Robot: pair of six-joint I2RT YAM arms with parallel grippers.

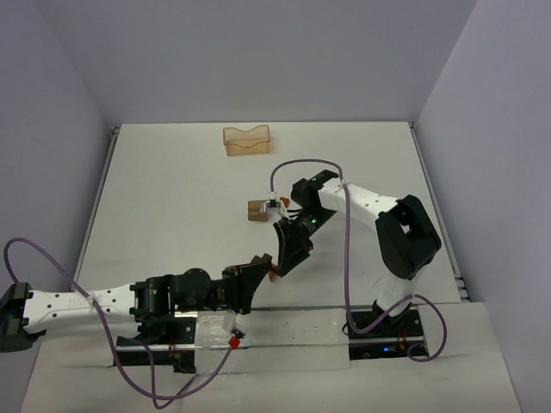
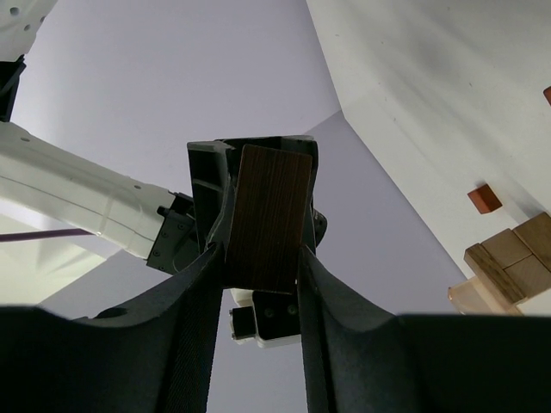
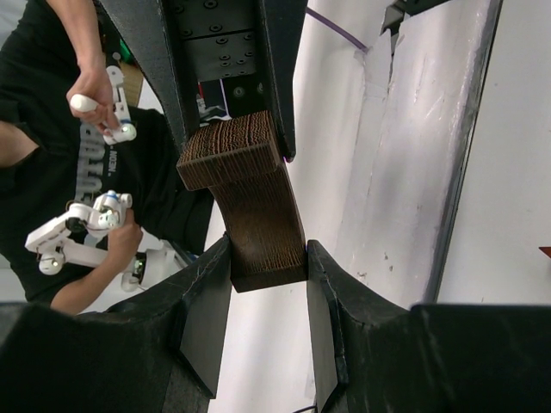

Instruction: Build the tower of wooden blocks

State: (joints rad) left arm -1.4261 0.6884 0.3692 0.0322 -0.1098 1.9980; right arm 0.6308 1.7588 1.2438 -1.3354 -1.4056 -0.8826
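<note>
Left pincer (image 2: 258, 251), right pincer (image 3: 269, 247), both gripping dark block (image 2: 271, 206)

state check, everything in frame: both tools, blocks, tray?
Right tool: shut on the dark block.
Left tool: closed on the same block's other end.
Dark block: in the air, gripped by both tools at once.
Tan blocks: grouped together on the table, untouched.
Reddish block: lying alone on the table.
Tray: upright at the table's far side, away from both tools.
</note>
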